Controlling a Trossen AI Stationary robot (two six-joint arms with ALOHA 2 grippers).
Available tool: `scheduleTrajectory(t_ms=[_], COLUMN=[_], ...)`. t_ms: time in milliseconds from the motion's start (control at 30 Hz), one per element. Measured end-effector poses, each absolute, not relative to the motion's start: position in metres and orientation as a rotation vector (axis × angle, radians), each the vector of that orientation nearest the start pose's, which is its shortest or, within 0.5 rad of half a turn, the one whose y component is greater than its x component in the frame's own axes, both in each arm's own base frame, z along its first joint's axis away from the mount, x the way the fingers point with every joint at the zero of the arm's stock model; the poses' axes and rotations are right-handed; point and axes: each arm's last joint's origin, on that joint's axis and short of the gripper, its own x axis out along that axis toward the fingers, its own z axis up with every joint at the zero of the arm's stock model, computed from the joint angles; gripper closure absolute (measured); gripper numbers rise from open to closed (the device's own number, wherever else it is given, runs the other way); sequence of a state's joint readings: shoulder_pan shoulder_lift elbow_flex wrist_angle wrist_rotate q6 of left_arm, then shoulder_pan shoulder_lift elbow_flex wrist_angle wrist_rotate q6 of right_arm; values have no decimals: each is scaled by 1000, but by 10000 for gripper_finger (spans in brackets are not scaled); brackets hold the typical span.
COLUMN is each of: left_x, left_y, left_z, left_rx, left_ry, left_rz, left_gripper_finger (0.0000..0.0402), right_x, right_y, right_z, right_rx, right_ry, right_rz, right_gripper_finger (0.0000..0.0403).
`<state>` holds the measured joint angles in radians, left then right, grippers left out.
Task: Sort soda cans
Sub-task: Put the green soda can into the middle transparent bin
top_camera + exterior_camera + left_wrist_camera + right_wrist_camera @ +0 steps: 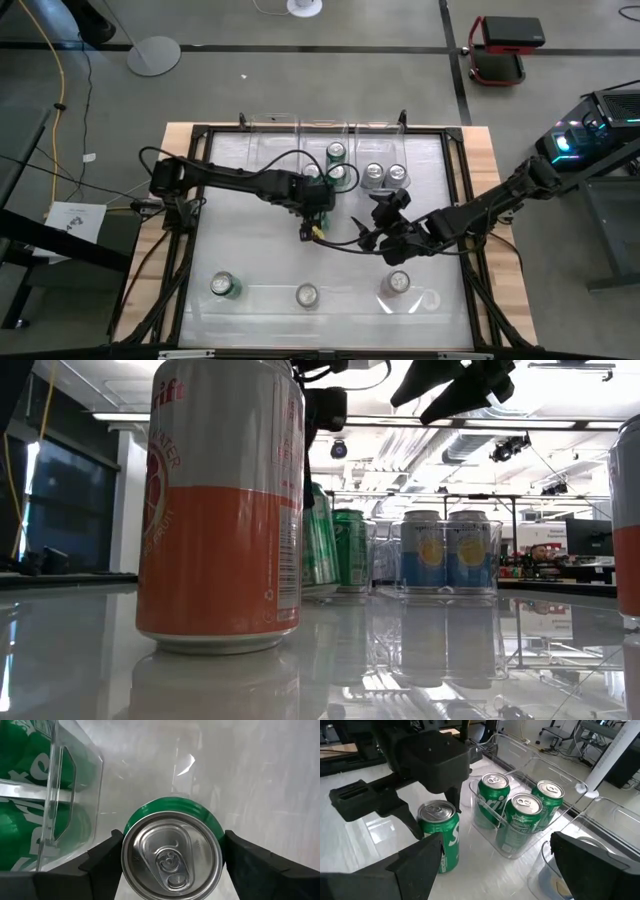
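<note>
we see the left pincer spread wide around a green-sided metal soda can with a shiny silver top, upright on the white surface just beside the clear plastic bin of green cans. we judge it light, rigid, slick; grip mid-body. right pincer spread, empty, near the bin.

Both arms are dark, near-black, built of slim jointed segments; the left arm carries loose black cables looping off its links, with a yellow connector at its wrist; the right arm ends in blocky, angular black jaws.
</note>
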<state>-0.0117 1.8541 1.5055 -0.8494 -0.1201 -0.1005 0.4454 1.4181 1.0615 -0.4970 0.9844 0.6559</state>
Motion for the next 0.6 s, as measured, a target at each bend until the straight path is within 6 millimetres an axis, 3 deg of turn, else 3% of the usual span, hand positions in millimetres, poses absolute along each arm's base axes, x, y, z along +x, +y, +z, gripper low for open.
scheduleTrajectory(t_ms=[233, 400, 600], left_x=[381, 379, 365], left_y=[8, 13, 13], left_z=[241, 245, 276], left_rx=[-46, -33, -21], left_ry=[1174, 1164, 1074], left_rz=[180, 179, 169], left_gripper_finger=[72, 67, 67], right_x=[268, 268, 271], right_y=[101, 101, 101], right_z=[272, 272, 269], right_rx=[55, 54, 100], right_ry=[448, 448, 520], right_rz=[-680, -679, -585], right_gripper_finger=[45, 45, 45])
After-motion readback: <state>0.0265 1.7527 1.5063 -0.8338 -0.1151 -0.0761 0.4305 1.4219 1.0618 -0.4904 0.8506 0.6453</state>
